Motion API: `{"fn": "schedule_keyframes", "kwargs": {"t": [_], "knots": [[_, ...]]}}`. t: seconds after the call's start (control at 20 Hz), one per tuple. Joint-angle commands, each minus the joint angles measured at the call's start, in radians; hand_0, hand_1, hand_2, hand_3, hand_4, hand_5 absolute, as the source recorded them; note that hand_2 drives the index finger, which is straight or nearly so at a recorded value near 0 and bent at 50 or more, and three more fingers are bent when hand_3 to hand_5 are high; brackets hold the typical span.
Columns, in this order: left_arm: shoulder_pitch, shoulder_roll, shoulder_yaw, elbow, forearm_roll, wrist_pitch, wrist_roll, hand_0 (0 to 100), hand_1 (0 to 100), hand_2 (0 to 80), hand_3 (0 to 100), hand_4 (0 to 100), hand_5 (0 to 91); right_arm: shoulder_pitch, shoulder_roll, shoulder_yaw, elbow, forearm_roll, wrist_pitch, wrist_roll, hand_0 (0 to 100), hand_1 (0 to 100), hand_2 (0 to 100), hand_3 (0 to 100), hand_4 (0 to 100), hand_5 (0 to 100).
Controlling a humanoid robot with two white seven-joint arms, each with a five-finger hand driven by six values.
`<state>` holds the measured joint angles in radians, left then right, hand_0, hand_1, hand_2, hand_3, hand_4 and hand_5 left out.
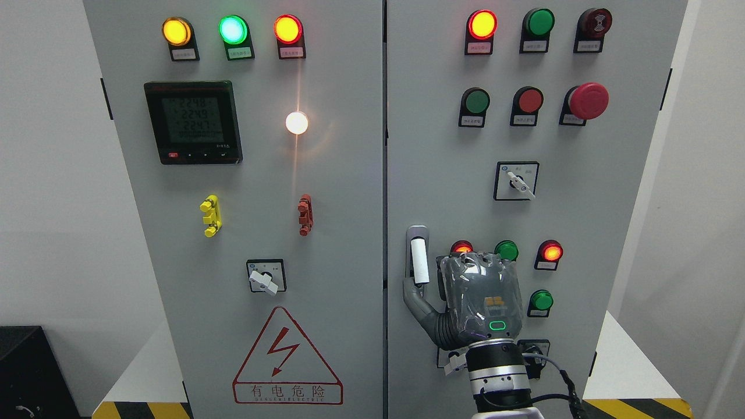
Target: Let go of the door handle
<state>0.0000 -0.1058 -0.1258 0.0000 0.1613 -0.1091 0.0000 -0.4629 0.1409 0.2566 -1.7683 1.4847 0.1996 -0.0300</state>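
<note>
Right hand: the right hand (474, 299) is raised with its back to the camera, against the right door of the cabinet (611, 192); the fingers are curled into a closed fist, the thumb reaches up and left
Grip: the thumb tip seems to press on the lower end of the door handle (419, 256); no fingers wrap around it, so the hand pushes rather than grips, holding nothing firmly
Door handle: white upright grip in a grey recess, just left of the hand and slightly above the thumb, near the seam between the two doors
Step in hand: my reading is that the thumb is pressing the handle to release it; once that is done, best to ease the thumb clear of the handle, then draw the whole hand straight back from the panel, not sideways
Care: a sideways sweep could brush the controls the hand covers
Around the hand: a red lamp (550, 252) up and to the right, a green button (541, 300) to the right, a rotary switch (517, 182) well above
In the way: a green button (506, 249) just above the knuckles, partly hidden by the hand
Left arm: not seen
</note>
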Motion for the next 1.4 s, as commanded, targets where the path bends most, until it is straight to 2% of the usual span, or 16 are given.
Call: {"fn": "schedule_keyframes", "kwargs": {"t": [0.0, 1.35], "knots": [[-0.026, 0.0, 0.0, 0.029, 0.001, 0.0, 0.0, 12, 56, 0.0, 0, 0, 0.0, 0.0, 0.0, -0.003, 0.0, -0.001, 0.004, -0.002, 47, 38, 95, 100, 99, 100], [-0.026, 0.0, 0.0, 0.029, 0.0, 0.0, 0.0, 12, 56, 0.0, 0, 0, 0.0, 0.007, 0.0, -0.013, -0.008, -0.003, 0.006, -0.007, 52, 39, 95, 100, 99, 100]]}}
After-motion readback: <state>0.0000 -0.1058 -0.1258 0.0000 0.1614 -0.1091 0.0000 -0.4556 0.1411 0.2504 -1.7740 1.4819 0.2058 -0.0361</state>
